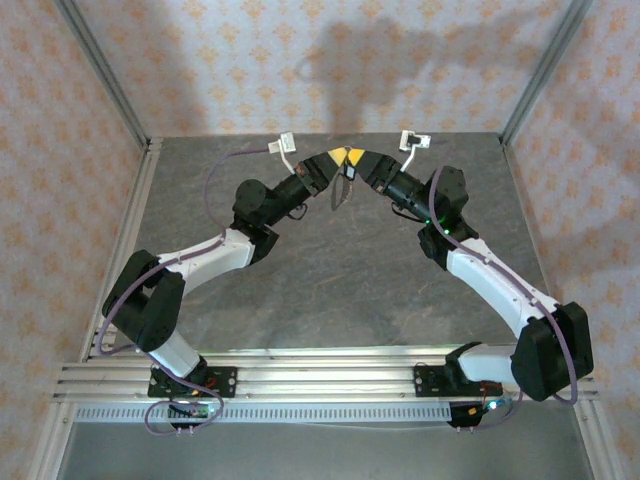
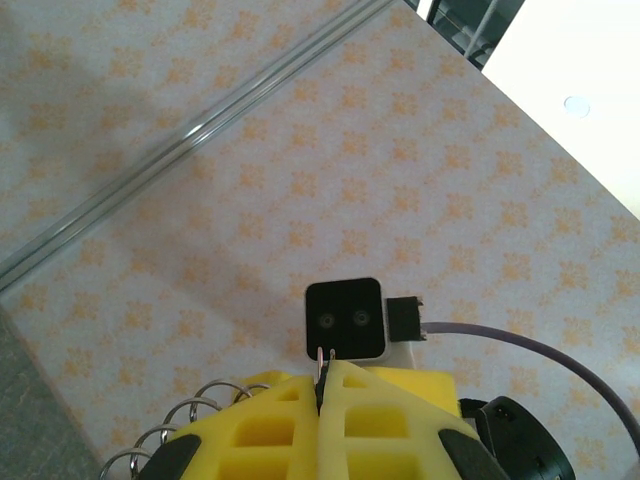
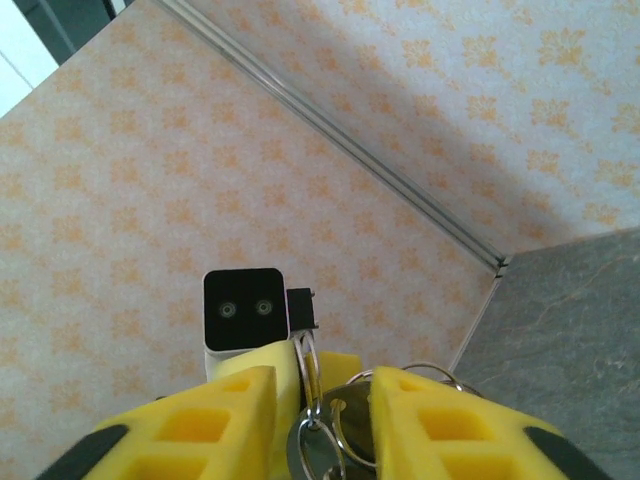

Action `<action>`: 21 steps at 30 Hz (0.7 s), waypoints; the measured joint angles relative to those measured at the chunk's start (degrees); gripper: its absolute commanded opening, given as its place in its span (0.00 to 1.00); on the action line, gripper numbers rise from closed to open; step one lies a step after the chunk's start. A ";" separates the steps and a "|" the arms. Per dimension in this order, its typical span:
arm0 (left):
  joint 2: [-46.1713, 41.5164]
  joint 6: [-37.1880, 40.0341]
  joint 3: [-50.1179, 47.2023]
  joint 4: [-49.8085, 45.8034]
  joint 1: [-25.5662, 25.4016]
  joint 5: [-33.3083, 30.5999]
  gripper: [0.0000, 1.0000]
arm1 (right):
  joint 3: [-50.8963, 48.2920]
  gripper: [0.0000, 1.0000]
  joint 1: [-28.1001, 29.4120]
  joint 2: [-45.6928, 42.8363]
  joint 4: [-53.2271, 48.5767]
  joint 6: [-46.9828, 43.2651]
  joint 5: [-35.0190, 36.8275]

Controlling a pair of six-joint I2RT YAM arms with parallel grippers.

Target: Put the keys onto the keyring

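Both arms are reaching to the far middle of the grey surface (image 1: 330,280), with the two pincers meeting tip to tip in the air in front of the patterned back wall (image 1: 350,60).

The left pincer (image 1: 338,160) is clenching fully. In its wrist view the yellow fingers (image 2: 270,420) are pressing together, and a thin wire loop of the keyring (image 2: 320,358) is sticking out between their tips. A silvery coil (image 2: 175,430) is showing just beside its left finger.

The right pincer (image 1: 362,163) is facing it. Its yellow fingers (image 3: 210,420) are standing partly apart, and the keyring (image 3: 306,352) and a silvery key (image 3: 312,455) are sitting in the gap between them. Whether the pads are actually pressing on the metal, I cannot tell.

From above, the bundle of metal is hanging down between the two pincers, clear of the surface.
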 measured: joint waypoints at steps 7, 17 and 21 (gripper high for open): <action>0.00 0.02 0.00 -0.39 -0.09 -0.02 0.00 | 0.02 0.21 0.00 0.00 -0.24 0.00 0.20; 0.13 0.07 0.33 -1.64 -0.09 -1.03 0.00 | 0.63 0.00 0.00 0.79 -0.42 -0.26 0.39; 0.13 0.26 0.33 -2.05 -0.09 -1.07 0.00 | 0.66 0.00 0.00 0.85 -0.48 -0.26 0.48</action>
